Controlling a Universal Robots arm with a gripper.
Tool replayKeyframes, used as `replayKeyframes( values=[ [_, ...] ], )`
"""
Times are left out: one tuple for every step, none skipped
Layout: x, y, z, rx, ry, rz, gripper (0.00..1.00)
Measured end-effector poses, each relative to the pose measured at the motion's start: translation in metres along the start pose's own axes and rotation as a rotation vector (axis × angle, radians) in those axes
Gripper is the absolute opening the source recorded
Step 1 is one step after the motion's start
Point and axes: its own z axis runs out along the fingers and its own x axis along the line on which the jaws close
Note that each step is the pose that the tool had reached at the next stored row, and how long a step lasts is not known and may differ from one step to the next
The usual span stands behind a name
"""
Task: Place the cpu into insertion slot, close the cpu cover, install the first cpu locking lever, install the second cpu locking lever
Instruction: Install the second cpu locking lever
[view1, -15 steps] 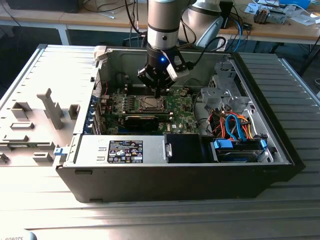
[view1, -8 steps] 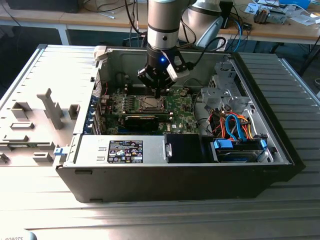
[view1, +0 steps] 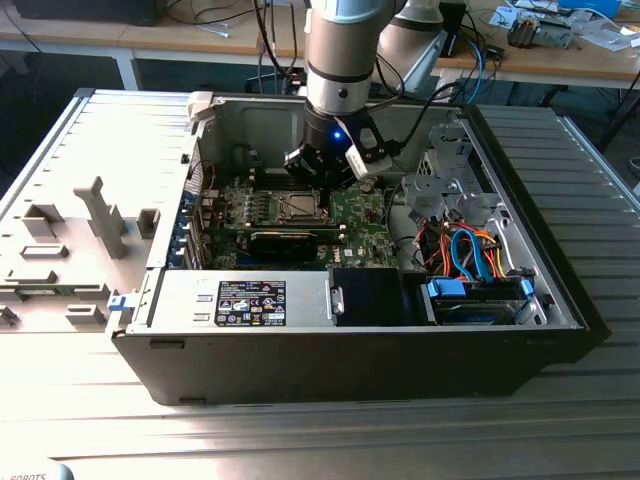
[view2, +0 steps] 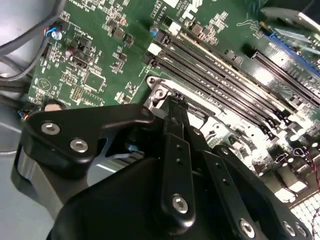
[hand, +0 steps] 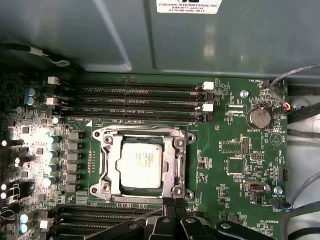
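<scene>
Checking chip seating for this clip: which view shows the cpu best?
The first wrist view: the cpu lies face-on in its socket, framed by the cover. The exterior view shows it as a small pale square below the gripper. In the second wrist view the gripper hides most of the socket.

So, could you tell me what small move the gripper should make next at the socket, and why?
Probably a short nudge along the socket edge, if a locking lever is still loose. In the first wrist view the cpu lies in the insertion slot with the cpu cover closed over it, and the gripper sits at the frame's edge. Whether a lever is latched I cannot tell.
</scene>
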Motion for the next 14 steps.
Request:
replayKeyframes(
  values=[
    [0.0005,-0.0042,0.0000,-0.0175,-0.0006,0.000,0.11],
    [0.0019,-0.0093,0.0005,-0.0358,-0.0013,0.000,0.11],
    [0.0040,-0.0118,0.0008,-0.0431,-0.0016,0.000,0.11],
    [0.0067,-0.0145,0.0014,-0.0524,-0.0019,0.000,0.11],
    [0.0084,-0.0160,0.0017,-0.0582,-0.0021,0.000,0.11],
    [0.0104,-0.0181,0.0022,-0.0652,-0.0024,-0.001,0.11],
    [0.0133,-0.0220,0.0024,-0.0709,-0.0025,-0.001,0.11],
    [0.0148,-0.0241,0.0026,-0.0733,-0.0026,-0.001,0.11],
    [0.0164,-0.0261,0.0030,-0.0760,-0.0027,-0.001,0.11],
    [0.0186,-0.0270,0.0042,-0.0778,-0.0029,-0.001,0.11],
    [0.0212,-0.0271,0.0061,-0.0786,-0.0028,-0.001,0.11],
    [0.0233,-0.0271,0.0074,-0.0791,-0.0029,-0.001,0.11],
    [0.0264,-0.0271,0.0092,-0.0802,-0.0029,-0.001,0.11],
    [0.0289,-0.0271,0.0103,-0.0810,-0.0028,-0.001,0.11]
  ],
)
